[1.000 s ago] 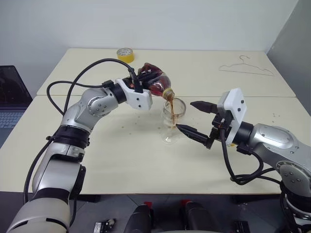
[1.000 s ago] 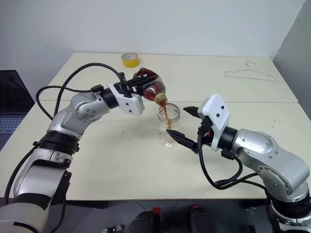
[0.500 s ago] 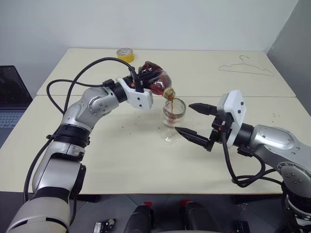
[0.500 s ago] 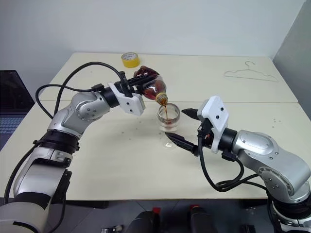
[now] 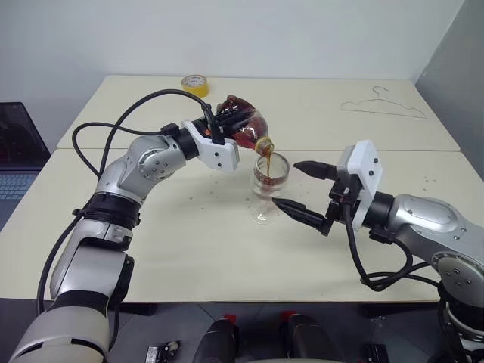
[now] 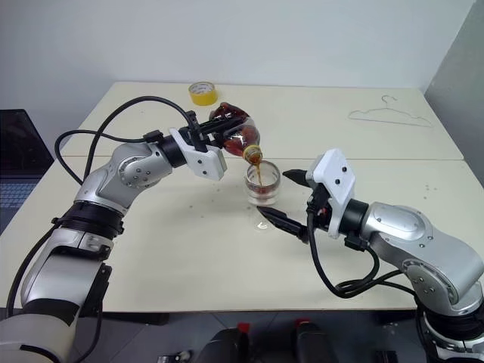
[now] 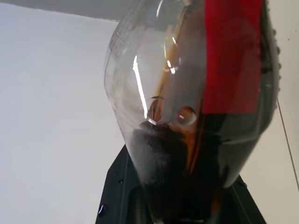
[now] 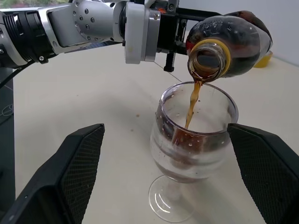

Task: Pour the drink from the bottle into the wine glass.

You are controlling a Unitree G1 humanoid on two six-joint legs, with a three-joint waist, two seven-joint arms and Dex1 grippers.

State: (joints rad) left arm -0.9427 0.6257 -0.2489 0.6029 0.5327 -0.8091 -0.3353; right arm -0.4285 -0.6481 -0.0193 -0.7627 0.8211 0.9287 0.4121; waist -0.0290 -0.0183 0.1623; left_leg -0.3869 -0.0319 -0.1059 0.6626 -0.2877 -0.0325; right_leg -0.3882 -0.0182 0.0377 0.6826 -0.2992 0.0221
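Note:
The bottle (image 5: 243, 127) is tipped with its open, yellow-ringed mouth (image 8: 208, 60) over the wine glass (image 5: 270, 180). My left gripper (image 5: 231, 122) is shut on the bottle's body. A thin brown stream of the drink (image 8: 191, 105) falls into the bowl, where dark liquid (image 8: 187, 142) shows as a band above the clear bottom. More drink is inside the bottle (image 7: 187, 154). The glass stands upright on the table. My right gripper (image 5: 287, 184) is open, one finger (image 8: 70, 168) on each side of the bowl and neither touching it.
A yellow tape roll (image 5: 195, 84) lies at the table's far edge and a wire hanger (image 5: 382, 106) at the far right. A laptop (image 5: 15, 147) sits off the left side. A seam (image 5: 393, 150) runs between the two joined tables.
The drink keeps flowing and the level in the glass has risen a little. Both arms have held still.

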